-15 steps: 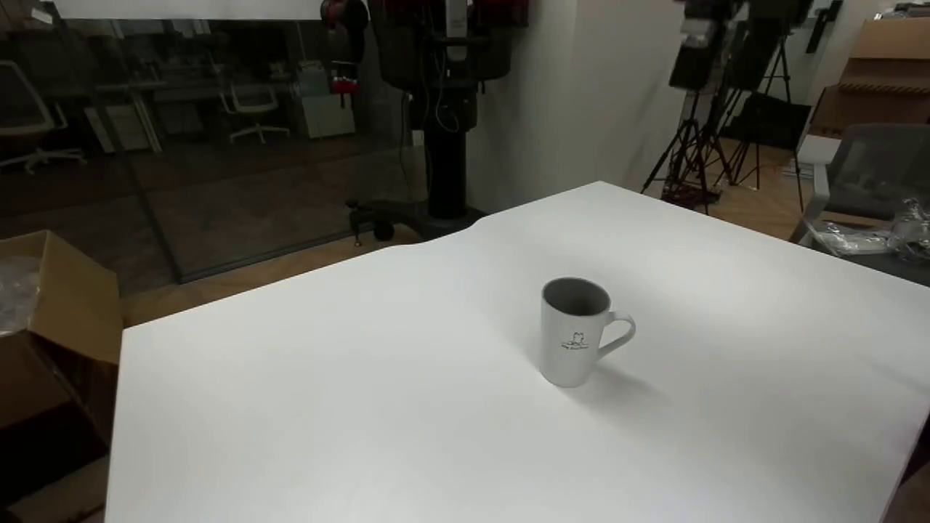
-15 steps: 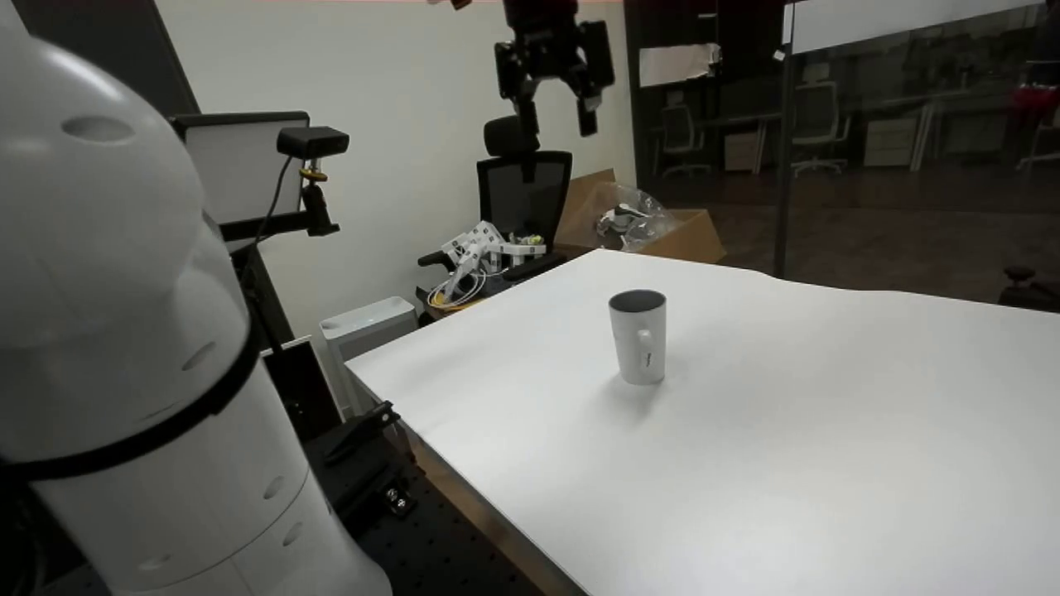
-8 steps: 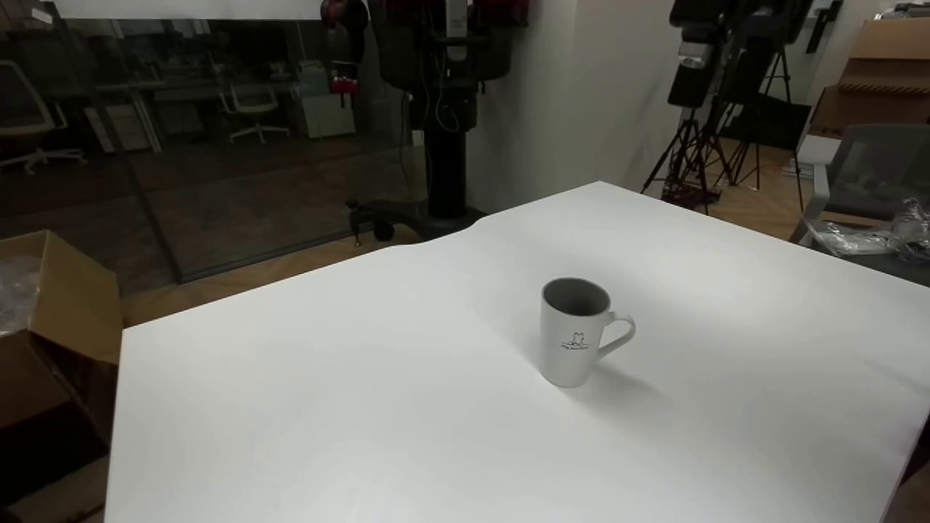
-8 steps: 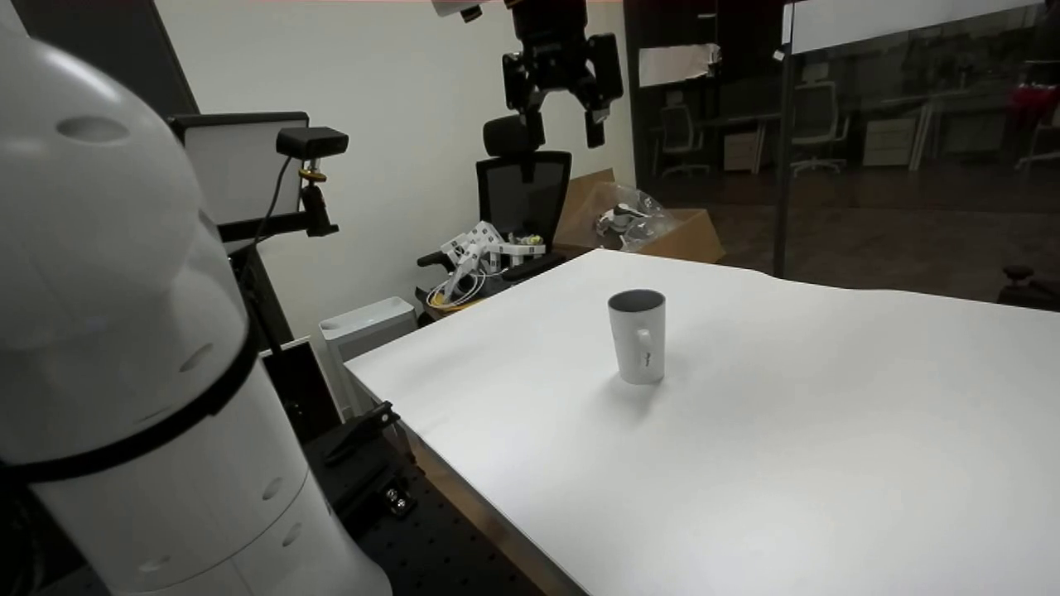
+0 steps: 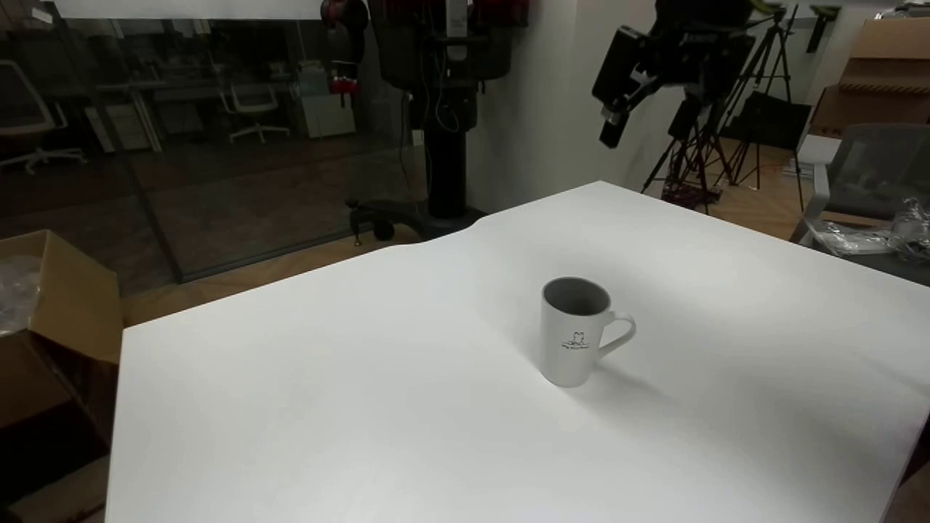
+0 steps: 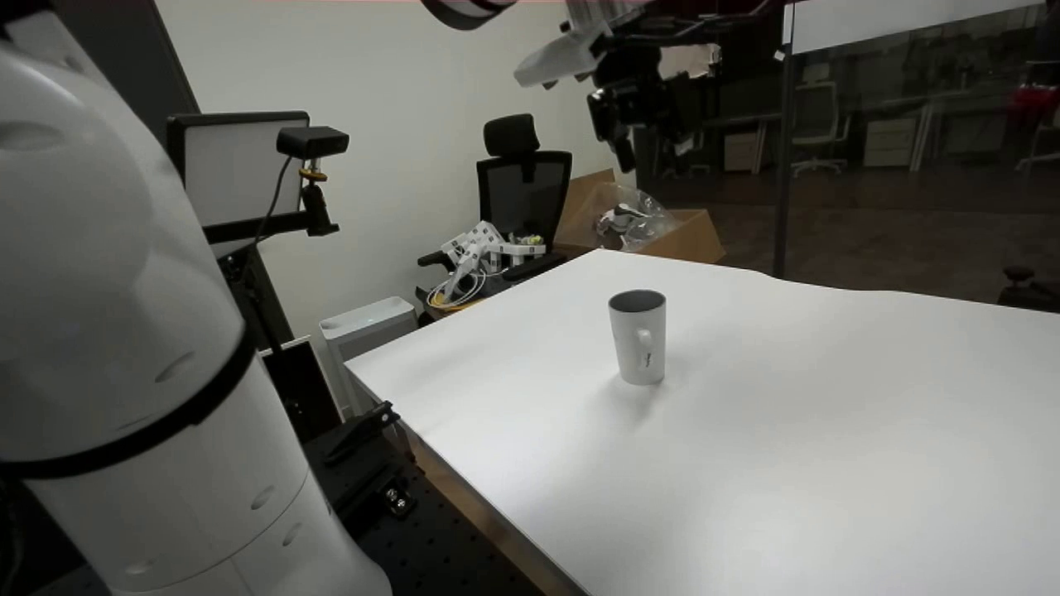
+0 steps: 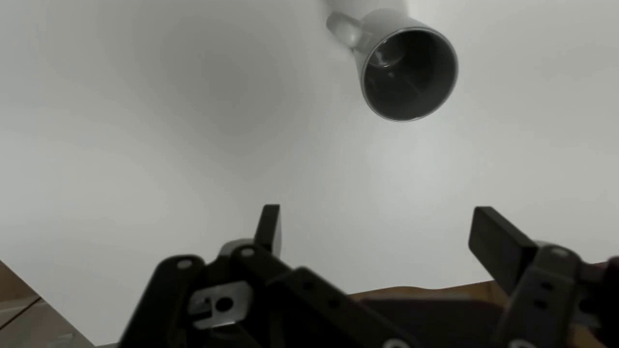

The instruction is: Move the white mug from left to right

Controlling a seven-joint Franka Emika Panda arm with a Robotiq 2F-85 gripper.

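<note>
In an exterior view the white mug (image 5: 570, 330) stands upright on the bench (image 5: 290, 407), a little right of the middle, with its handle (image 5: 616, 346) pointing right and a small dark drawing (image 5: 575, 341) on its near side. The claw (image 5: 647, 129) hangs well above the bench, higher than the mug and apart from it, and the wrist view shows its fingers (image 7: 500, 246) spread wide.

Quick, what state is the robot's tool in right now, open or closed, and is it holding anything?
Tool: open, holding nothing; the white mug stands apart from it.
</note>
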